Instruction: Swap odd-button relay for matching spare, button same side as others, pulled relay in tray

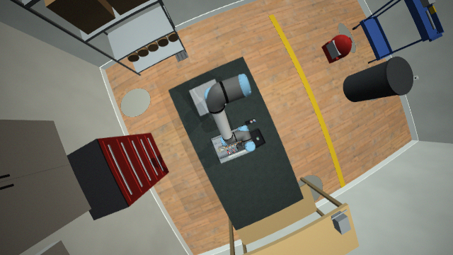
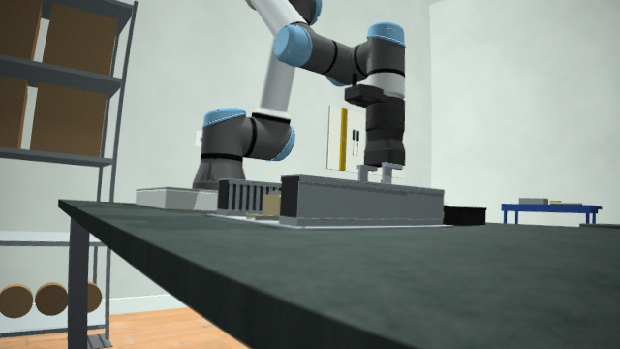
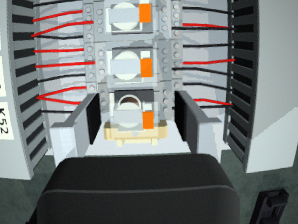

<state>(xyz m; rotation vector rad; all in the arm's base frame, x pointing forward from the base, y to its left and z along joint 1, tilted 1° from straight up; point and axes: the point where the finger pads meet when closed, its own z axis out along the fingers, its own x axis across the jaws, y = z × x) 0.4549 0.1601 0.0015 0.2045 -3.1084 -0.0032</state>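
Observation:
In the wrist view three relays stand in a row: a far one (image 3: pixel 125 16), a middle one (image 3: pixel 125 66) and a near one (image 3: pixel 129 119). Each shows an orange test button on the right side of its top. The near relay is at the row's end, above a tan part, with a dark gap behind it; its seating depth is unclear. My gripper (image 3: pixel 137 107) (image 2: pixel 375 175) is open, with one finger on each side of the near relay, apart from it. The black tray (image 1: pixel 262 142) (image 2: pixel 465 216) holds a small object with a pale green spot (image 1: pixel 257 138).
Slotted wire ducts (image 3: pixel 22 100) (image 3: pixel 243 95) (image 2: pixel 363 201) flank the row. Red and black wires run from them to the sockets. A small dark holder (image 1: pixel 248 122) with tiny coloured spots lies near the tray. A black part (image 3: pixel 270 207) shows at the wrist view's lower right.

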